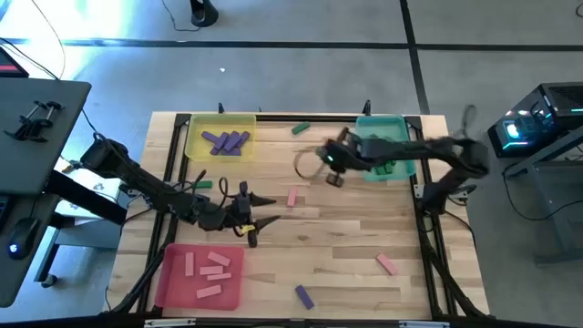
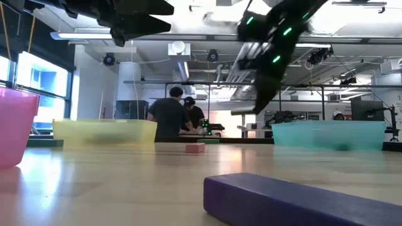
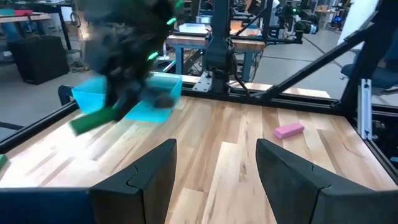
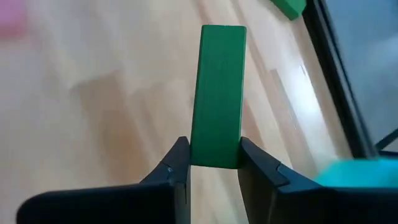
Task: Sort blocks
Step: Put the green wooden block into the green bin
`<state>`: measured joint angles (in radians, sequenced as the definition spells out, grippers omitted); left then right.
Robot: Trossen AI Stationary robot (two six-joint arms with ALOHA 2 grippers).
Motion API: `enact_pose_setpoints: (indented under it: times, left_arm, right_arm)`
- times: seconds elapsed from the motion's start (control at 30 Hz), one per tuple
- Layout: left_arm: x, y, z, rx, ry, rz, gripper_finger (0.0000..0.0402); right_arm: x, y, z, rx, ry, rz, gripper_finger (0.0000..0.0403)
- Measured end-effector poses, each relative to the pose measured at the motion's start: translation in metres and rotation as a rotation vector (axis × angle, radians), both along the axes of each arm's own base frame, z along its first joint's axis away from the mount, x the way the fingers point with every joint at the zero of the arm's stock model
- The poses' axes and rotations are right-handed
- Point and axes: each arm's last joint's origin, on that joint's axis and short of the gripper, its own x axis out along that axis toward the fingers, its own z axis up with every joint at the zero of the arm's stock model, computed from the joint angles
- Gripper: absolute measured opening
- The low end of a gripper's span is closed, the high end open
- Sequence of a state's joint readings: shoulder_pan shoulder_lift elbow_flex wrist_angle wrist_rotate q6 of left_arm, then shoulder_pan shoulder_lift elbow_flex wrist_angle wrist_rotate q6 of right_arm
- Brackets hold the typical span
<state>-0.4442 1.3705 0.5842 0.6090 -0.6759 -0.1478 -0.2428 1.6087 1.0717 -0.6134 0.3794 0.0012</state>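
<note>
My right gripper [image 1: 328, 166] hovers above the table just left of the teal tray [image 1: 393, 128], shut on a green block [image 4: 219, 74]. The left wrist view also shows this block [image 3: 93, 122], blurred. My left gripper [image 1: 262, 217] is open above the table's middle and touches nothing. Purple blocks [image 1: 226, 141] lie in the yellow tray [image 1: 196, 137], and pink blocks [image 1: 208, 269] in the red tray [image 1: 168, 287]. Loose on the table lie a pink block [image 1: 292, 197], another pink one [image 1: 387, 264], a purple one [image 1: 303, 296] and a green one [image 1: 301, 128]. My right gripper pinches the green block by one short end [image 4: 214, 155], between its two fingers [image 4: 177, 158]. The block's length runs straight out from the fingertips, along the fingers. It is lifted clear of the table.
A further green block [image 1: 202, 184] lies beside my left arm. The purple block [image 2: 282, 201] sits close to the table's near edge. Dark frame rails [image 1: 428, 228] run along the table's sides. People stand in the room beyond the table [image 2: 169, 116].
</note>
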Motion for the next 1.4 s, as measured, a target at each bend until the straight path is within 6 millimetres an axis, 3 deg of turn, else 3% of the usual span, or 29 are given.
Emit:
enact_pose_setpoints:
  times: [0.1, 0.23, 0.4, 0.53, 0.8, 1.07, 1.27, 1.4]
  left_arm:
    - [-0.001, -0.003, 0.000, 0.001, 0.002, -0.009, 0.0206]
    - [-0.002, -0.004, 0.000, 0.003, 0.001, -0.009, 0.0206]
    - [-0.002, -0.004, 0.000, 0.003, 0.000, -0.007, 0.0206]
    - [-0.002, -0.004, 0.000, 0.004, -0.001, 0.001, 0.0206]
    - [-0.002, -0.003, 0.000, 0.005, -0.003, 0.009, 0.0206]
    - [-0.002, -0.003, 0.000, 0.005, -0.004, 0.011, 0.0206]
    - [-0.002, -0.003, 0.000, 0.005, -0.003, 0.011, 0.0206]
    - [-0.002, -0.003, 0.000, 0.005, -0.003, 0.011, 0.0206]
  right_arm:
    - [-0.030, 0.025, 0.015, -0.043, 0.031, -0.010, 0.0067]
    - [-0.077, 0.037, 0.028, -0.052, 0.035, -0.136, 0.0067]
    - [-0.128, 0.027, 0.022, -0.056, -0.006, -0.418, 0.0067]
    - [-0.154, 0.009, 0.001, 0.016, 0.007, -0.580, 0.0067]
    - [-0.156, -0.035, -0.010, 0.127, -0.006, -0.688, 0.0067]
    - [-0.160, -0.054, -0.034, 0.272, 0.104, -0.740, 0.0070]
    - [-0.158, -0.056, -0.044, 0.318, 0.153, -0.721, 0.0138]
    - [-0.156, -0.056, -0.037, 0.381, 0.158, -0.673, 0.0176]
